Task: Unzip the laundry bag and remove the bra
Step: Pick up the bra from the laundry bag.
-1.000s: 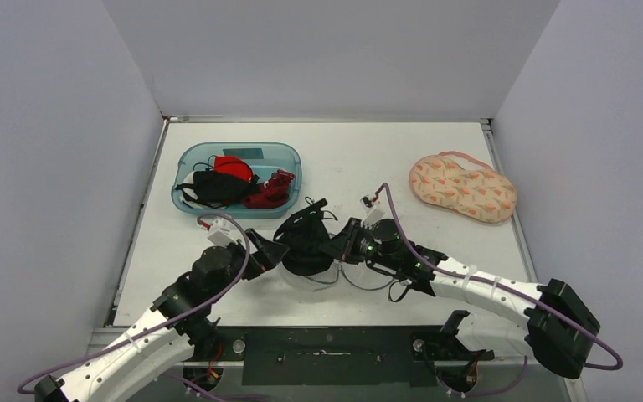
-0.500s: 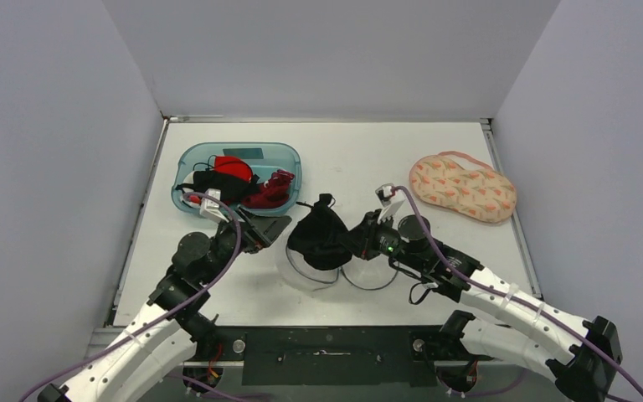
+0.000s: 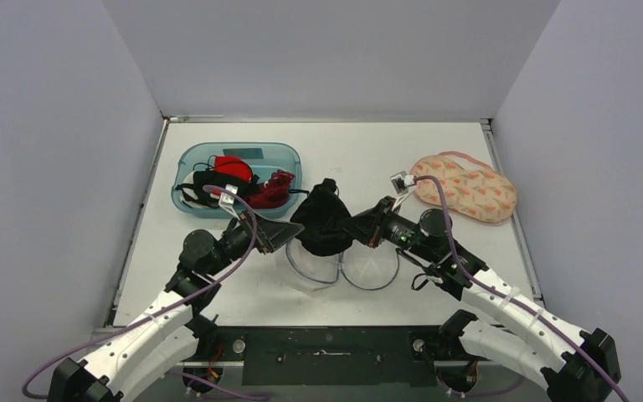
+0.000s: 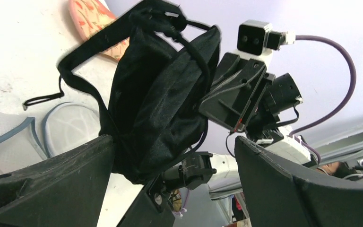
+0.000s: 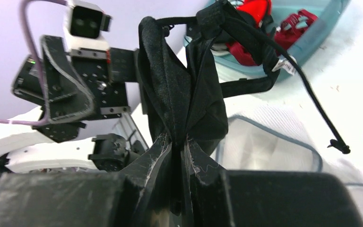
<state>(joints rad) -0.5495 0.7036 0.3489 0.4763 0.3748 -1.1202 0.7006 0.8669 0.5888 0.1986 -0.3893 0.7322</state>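
Note:
The black bra [image 3: 322, 222] hangs bunched in my right gripper [image 3: 353, 228], which is shut on its lower edge and holds it above the table. In the right wrist view the bra [image 5: 189, 90] rises from between the closed fingers of that gripper [image 5: 179, 142]. The white mesh laundry bag [image 3: 368, 270] lies open on the table below, also showing in the right wrist view [image 5: 264, 146]. My left gripper [image 3: 289, 230] is open and empty just left of the bra. In the left wrist view the bra [image 4: 160, 94] hangs just beyond its spread fingers [image 4: 174, 142].
A teal bin [image 3: 186, 159] holding red and black garments stands at the back left. A pink patterned padded case [image 3: 462, 186] lies at the back right. The table's near edge runs just behind the arm bases.
My right gripper has lifted the bra up out of the mesh bag and toward the back. My left gripper has come off the bag, risen beside the bra and stands open.

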